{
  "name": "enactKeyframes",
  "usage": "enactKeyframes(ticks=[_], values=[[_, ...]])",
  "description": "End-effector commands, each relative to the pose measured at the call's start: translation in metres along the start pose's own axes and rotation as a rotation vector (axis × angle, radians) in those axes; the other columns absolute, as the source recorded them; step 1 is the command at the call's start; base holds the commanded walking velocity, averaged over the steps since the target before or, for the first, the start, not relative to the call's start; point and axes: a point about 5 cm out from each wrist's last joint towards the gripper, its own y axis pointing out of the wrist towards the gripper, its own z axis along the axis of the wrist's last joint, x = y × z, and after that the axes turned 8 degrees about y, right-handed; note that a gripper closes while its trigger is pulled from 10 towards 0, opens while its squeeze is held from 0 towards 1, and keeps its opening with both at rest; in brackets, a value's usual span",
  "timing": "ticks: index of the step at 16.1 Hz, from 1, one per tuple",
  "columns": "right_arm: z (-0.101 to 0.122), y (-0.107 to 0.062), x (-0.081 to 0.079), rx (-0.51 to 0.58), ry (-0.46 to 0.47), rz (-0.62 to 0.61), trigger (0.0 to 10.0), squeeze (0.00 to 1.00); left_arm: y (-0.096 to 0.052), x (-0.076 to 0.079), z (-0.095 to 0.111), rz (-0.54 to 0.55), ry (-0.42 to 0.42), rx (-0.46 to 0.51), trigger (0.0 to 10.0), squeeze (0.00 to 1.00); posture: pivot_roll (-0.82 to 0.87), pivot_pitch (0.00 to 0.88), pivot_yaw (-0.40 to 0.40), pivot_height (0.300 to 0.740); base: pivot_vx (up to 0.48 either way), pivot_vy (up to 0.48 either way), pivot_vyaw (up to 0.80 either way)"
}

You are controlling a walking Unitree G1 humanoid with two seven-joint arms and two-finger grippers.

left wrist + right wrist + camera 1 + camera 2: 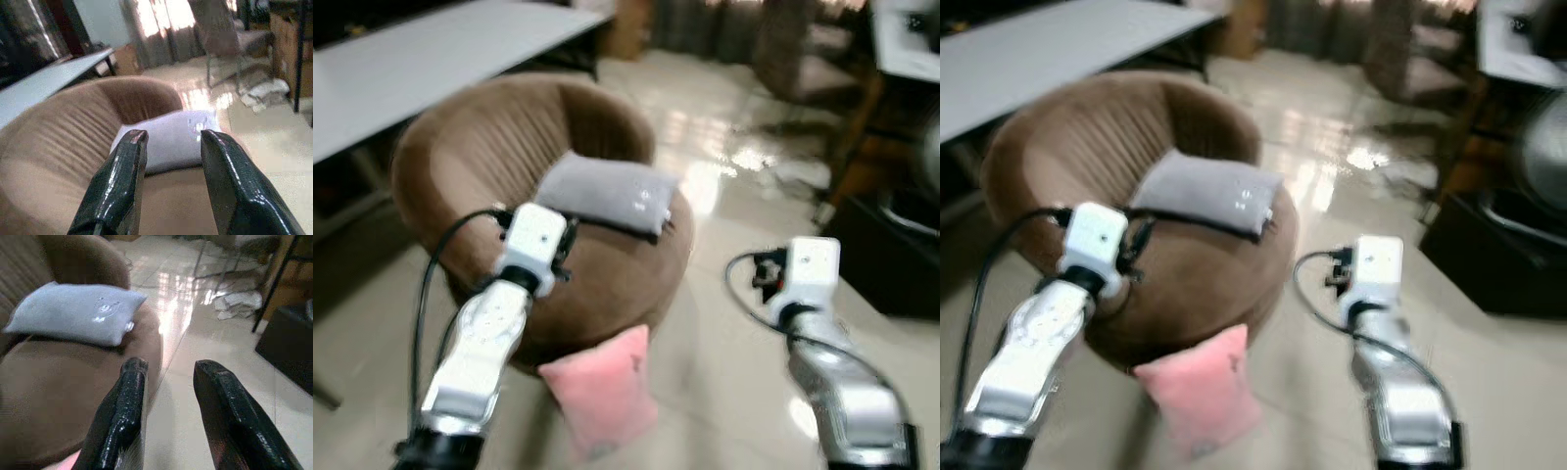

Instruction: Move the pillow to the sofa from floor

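A pink pillow [602, 387] stands on the floor, leaning against the front of a round brown sofa chair [475, 147]. A grey pillow [607, 193] lies on the sofa's seat. Both silver arms are raised in front of me. My left gripper [171, 137] is open and empty, over the sofa seat and pointing toward the grey pillow [171, 137]. My right gripper [164, 364] is also open and empty, above the floor by the sofa's right edge. The pink pillow sits low between the two arms, below both grippers.
A long grey table [421, 59] runs along the back left. A dark cabinet [891, 250] stands at the right, with a chair [803, 59] and crumpled cloth on the glossy tiled floor [734, 323] behind. The views are slightly blurred.
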Motion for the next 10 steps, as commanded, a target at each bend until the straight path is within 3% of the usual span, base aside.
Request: enactKeyframes(ticks=[1,10], values=[[0.0065,-0.0001,0.0050,0.020,-0.010,-0.011,10.0,0.00,0.0013,0.0020,0.0020,-0.004,-0.001,0.005,10.0,0.00,-0.02,0.004,0.009,0.740,0.000,0.480,-0.80],[0.0075,-0.0007,0.0064,0.026,-0.011,-0.021,10.0,0.00,0.0037,0.0042,0.0027,-0.014,-0.001,0.013,10.0,0.00,-0.02,0.004,0.015,0.740,0.000,0.480,-0.80]])
